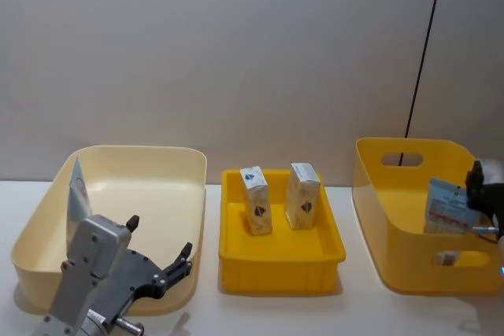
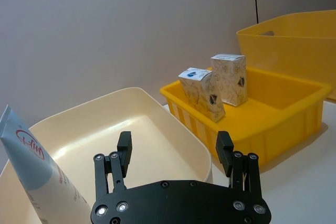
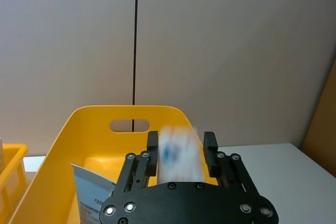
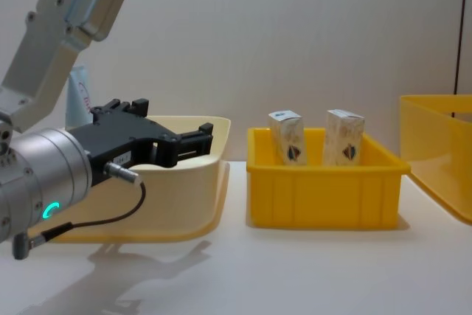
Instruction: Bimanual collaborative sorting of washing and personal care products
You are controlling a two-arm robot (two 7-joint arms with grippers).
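A pale blue-and-white tube [image 2: 37,177] leans on the left wall of the cream bin [image 1: 185,194]. My left gripper [image 2: 174,148] hangs open over that bin's near side with nothing between its fingers. Two white cartons [image 1: 256,200] [image 1: 303,194] stand upright in the yellow tray [image 1: 279,261]. My right gripper [image 3: 181,142] is over the yellow bin [image 3: 105,109], fingers apart. A blurred blue-and-white carton [image 3: 181,158] shows between them, and I cannot see whether they touch it. Another white printed tube [image 1: 447,206] leans inside that bin.
The three containers stand in a row on the white table, cream bin [image 4: 199,182] left, tray [image 4: 324,186] middle, handled bin [image 4: 439,145] right. A grey wall runs close behind them. A strip of bare table [image 1: 299,312] lies in front.
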